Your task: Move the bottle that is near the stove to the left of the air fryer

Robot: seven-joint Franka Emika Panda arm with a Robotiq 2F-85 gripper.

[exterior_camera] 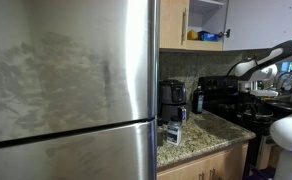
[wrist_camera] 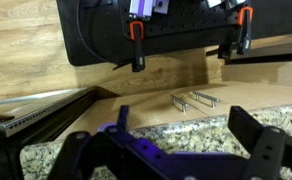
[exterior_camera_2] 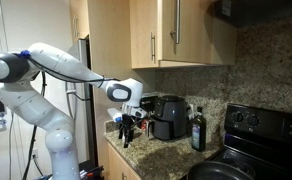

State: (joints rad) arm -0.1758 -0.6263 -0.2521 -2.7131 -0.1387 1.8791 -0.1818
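The dark bottle stands upright on the granite counter between the black air fryer and the black stove. It also shows in an exterior view, with the air fryer on its left and the stove on its right. My gripper hangs over the counter's front edge. In the wrist view my gripper is open and empty over speckled granite.
A large stainless-steel fridge fills one side. A small blue-and-white bottle stands on the counter near its front edge. Wooden wall cabinets hang above. Cabinet handles show past the counter.
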